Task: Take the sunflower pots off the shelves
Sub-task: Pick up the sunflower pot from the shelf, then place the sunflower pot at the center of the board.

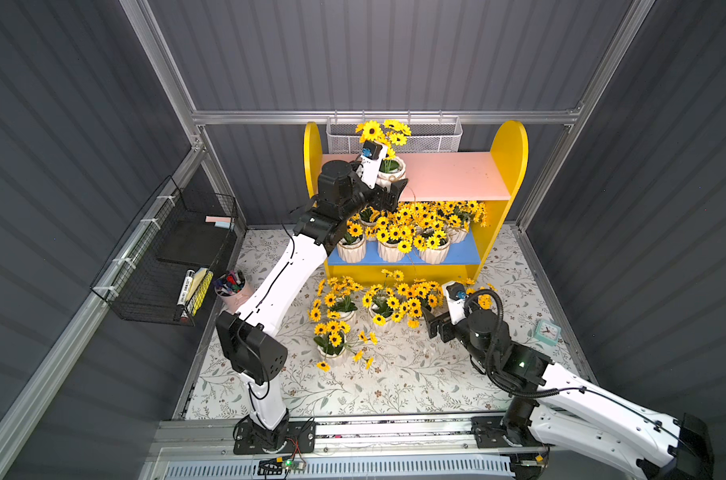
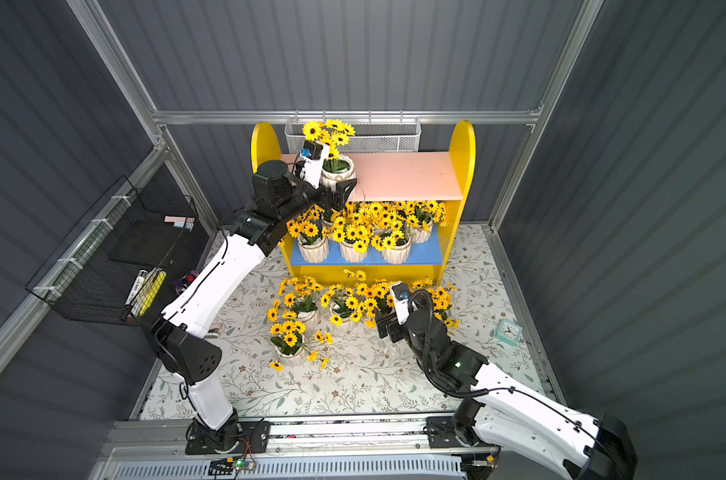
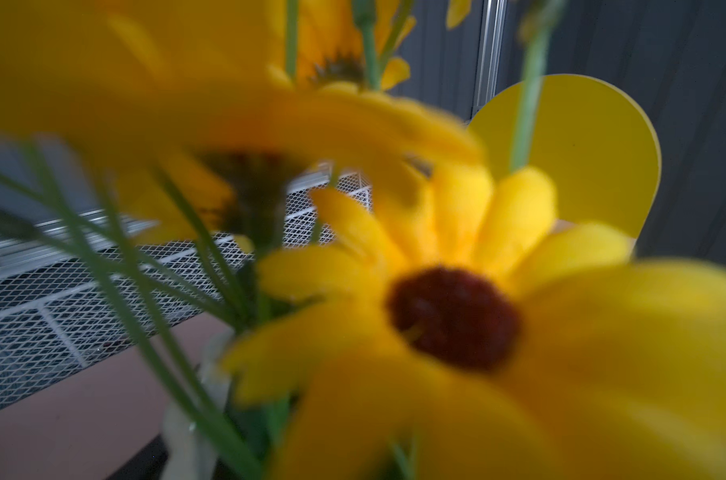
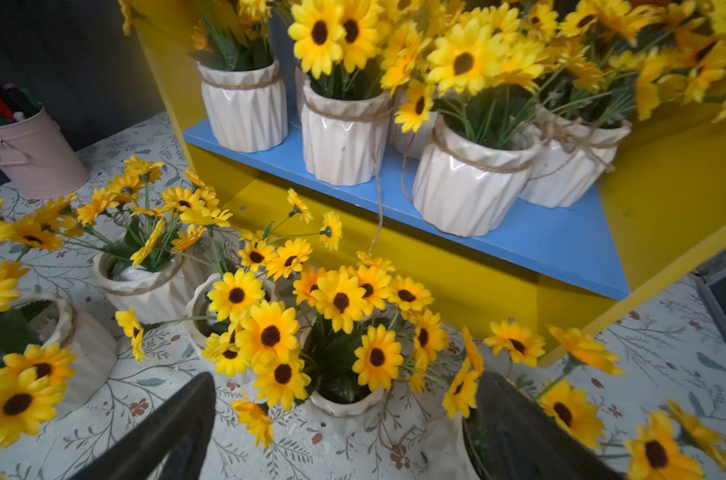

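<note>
The shelves are flat painted board: yellow round-topped side panels, a pink upper board and a blue lower board. The sunflower pots are glossy white and ribbed in slanted folds, with rough twine tied round the rim. Soft yellow petals ring fuzzy dark centres over thin green stems.

Both top views show the left gripper at the upper pot, the only one on the pink board. One black finger is just beside its wall and the other is hidden, so I cannot tell whether the pot is grasped. The left wrist view gives only blurred blooms close to the lens, with the white mesh basket beyond them and no fingers.

The right wrist view shows what the top views do not. The right gripper is released, its black fingers spread wide. A near pot stands on the floral table cover between them, touching neither. Beyond the fingertips several pots crowd the blue board. More stand on the cover out past one finger, and farther that way a pink cup holds marker pens.
</note>
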### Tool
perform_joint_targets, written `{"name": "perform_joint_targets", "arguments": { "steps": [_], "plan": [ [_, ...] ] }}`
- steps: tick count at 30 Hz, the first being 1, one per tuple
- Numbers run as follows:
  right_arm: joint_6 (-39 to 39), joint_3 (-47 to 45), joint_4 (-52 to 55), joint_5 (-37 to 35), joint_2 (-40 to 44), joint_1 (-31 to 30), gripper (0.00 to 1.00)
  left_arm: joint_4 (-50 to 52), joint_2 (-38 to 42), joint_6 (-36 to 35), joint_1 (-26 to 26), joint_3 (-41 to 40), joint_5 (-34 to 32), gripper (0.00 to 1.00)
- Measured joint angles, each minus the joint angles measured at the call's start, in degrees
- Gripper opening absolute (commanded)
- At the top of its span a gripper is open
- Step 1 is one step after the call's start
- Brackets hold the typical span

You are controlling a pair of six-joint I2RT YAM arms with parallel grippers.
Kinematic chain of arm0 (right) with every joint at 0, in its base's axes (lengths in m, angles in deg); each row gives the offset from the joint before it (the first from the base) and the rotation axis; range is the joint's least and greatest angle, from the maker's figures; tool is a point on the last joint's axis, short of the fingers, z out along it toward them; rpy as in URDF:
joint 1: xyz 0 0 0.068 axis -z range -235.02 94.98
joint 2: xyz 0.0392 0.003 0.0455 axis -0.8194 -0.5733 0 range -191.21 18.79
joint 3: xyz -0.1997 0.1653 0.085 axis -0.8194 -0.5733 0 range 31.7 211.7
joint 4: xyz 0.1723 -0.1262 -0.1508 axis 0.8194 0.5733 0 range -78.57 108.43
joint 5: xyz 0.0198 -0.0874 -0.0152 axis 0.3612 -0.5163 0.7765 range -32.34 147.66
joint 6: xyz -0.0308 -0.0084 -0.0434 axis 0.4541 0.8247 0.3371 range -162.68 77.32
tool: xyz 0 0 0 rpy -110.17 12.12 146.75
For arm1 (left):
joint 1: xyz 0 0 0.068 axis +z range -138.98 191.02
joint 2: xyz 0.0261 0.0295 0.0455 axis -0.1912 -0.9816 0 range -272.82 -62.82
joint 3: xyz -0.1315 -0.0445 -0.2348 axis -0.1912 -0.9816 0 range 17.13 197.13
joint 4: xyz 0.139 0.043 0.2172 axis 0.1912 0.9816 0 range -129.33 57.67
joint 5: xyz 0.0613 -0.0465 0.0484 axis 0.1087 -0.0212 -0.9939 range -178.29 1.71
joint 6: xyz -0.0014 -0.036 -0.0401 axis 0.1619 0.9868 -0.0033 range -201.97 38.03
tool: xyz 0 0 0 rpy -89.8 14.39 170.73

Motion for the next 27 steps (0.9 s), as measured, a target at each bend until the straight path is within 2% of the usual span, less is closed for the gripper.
{"name": "perform_joint_targets", "arguments": {
  "steps": [6,11,14,18,21,27],
  "plan": [
    [-1.66,1.14,0.94,-0.37,1.49,2.54,0.99,1.18,8.24,-2.69,-3.17,-7.19,0.63,0.0],
    [-1.99,1.57,1.62,-0.37,1.29,3.13,0.99,0.9,10.4,-3.08,-3.67,-7.74,1.51,0.0],
    [-2.01,1.9,2.62,-0.9,1.31,3.58,0.99,0.74,12.83,-2.84,-3.63,-11.26,1.79,0.0],
    [-3.26,3.5,4.02,-1.64,1.33,6.67,0.99,0.39,19.37,-2.71,-5.09,-22.16,0.85,0.0],
    [-5.09,6.49,6.62,-1.64,1.31,9.97,0.99,-0.02,26.32,-2.67,-8.94,-33.64,-0.48,0.0],
    [-10.14,12.59,13.33,-1.11,1.62,17.42,0.99,1.2,37.09,-2.64,-17.4,-50.6,-3.04,0.0]
  ]
}}
